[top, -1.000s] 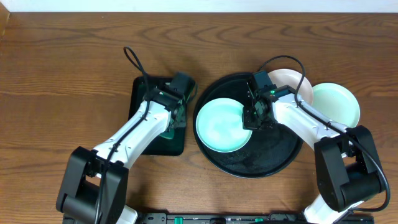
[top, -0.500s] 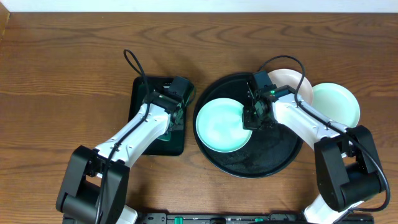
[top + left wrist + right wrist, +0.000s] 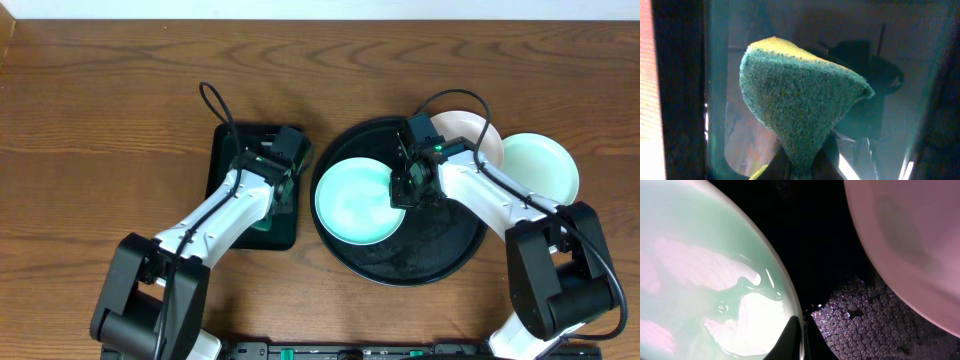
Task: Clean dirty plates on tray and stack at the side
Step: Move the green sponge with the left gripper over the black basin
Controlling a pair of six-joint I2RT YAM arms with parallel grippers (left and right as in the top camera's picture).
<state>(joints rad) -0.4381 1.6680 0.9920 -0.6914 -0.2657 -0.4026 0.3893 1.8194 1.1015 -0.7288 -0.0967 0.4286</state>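
Note:
On the round black tray (image 3: pixel 420 250) lies a mint plate (image 3: pixel 352 200), wet and glossy in the right wrist view, plate (image 3: pixel 700 280). My right gripper (image 3: pixel 402 192) is shut on its right rim, and the fingertips (image 3: pixel 801 332) pinch that rim over the tray (image 3: pixel 865 315). A pale pink plate (image 3: pixel 468 132) rests at the tray's back right, also seen as the pink plate (image 3: pixel 920 240). Another mint plate (image 3: pixel 540 165) sits on the table to the right of the tray. My left gripper (image 3: pixel 280 185) is shut on a green and yellow sponge (image 3: pixel 800 100).
A small black rectangular tray (image 3: pixel 225 150) lies left of the round tray, under my left gripper. The left arm's cable loops up at the back (image 3: pixel 212 95). Brown wooden table (image 3: pixel 100 120) extends to the left and back.
My left wrist has shifted very slightly over the small tray. The right arm and the plates have not moved.

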